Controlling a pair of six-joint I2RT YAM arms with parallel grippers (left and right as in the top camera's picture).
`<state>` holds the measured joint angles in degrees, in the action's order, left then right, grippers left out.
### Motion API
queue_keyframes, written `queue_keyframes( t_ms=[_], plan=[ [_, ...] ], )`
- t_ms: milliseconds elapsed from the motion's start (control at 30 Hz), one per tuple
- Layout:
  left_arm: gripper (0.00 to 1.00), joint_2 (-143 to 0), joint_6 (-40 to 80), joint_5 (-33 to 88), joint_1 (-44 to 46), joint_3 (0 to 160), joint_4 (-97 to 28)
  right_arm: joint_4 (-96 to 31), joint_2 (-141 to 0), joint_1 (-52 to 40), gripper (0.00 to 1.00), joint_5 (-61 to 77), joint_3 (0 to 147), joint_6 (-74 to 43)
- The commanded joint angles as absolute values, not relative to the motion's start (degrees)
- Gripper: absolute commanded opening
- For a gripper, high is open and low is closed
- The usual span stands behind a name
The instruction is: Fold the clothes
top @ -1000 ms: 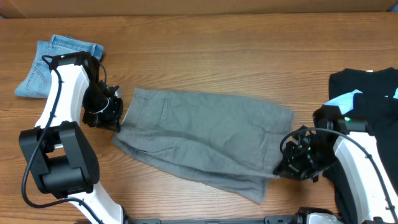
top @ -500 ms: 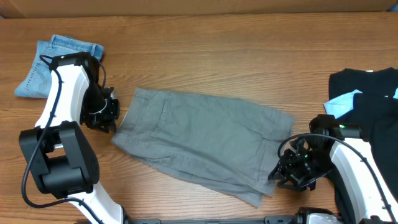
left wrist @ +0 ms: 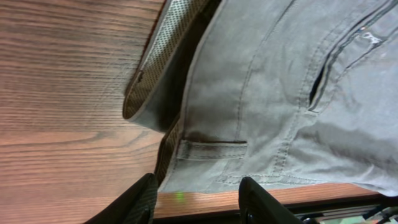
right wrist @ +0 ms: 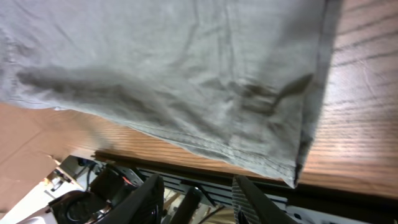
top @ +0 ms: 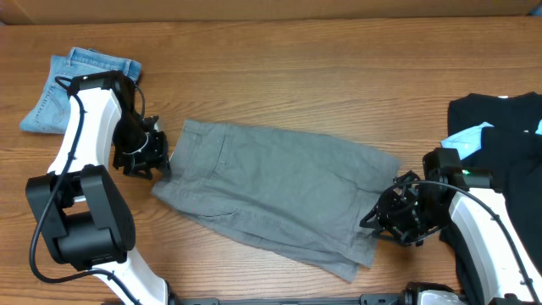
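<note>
The grey-khaki shorts (top: 279,191) lie folded flat across the middle of the table, waistband to the left. My left gripper (top: 159,163) sits just off the waistband end, open. In the left wrist view its fingers (left wrist: 144,200) straddle bare wood, with the shorts (left wrist: 280,93) beyond them, and the gripper (left wrist: 199,202) holds nothing. My right gripper (top: 378,222) hovers at the shorts' right hem, also open. In the right wrist view the gripper (right wrist: 199,200) is empty, below the hem of the shorts (right wrist: 186,74).
Small light-blue denim shorts (top: 80,89) lie at the back left. A pile of black garments (top: 500,127) with a pale blue patch sits at the right edge, close behind my right arm. The wooden table (top: 339,76) has its front edge just below both grippers.
Both grippers have opened and let go of the grey-khaki shorts, whose ends now rest on the table. The right gripper moved slightly back and left, over the hem.
</note>
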<state>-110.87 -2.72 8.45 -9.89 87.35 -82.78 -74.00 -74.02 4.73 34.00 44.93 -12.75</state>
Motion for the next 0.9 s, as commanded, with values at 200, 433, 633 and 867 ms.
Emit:
queue_keyframes(
  t_ms=[200, 433, 633, 867],
  plan=[
    [0.41, -109.4, -3.2, 8.4, -10.0, 83.3, -80.5, -74.0, -73.0, 4.5, 0.40, 36.2, 44.6, -12.3],
    [0.04, -109.4, -0.4, 4.0, -10.2, 72.2, -69.7, -74.0, -73.0, 4.5, 0.40, 36.3, 44.6, -13.6],
    [0.04, -109.4, 6.6, -3.6, -10.2, 67.8, -59.2, -73.5, -73.0, 4.5, 0.40, 36.1, 44.6, -13.6],
    [0.05, -109.4, 6.9, -3.0, -10.2, 74.5, -64.3, -72.3, -73.0, 4.5, 0.49, 24.9, 44.6, -21.5]
  ],
)
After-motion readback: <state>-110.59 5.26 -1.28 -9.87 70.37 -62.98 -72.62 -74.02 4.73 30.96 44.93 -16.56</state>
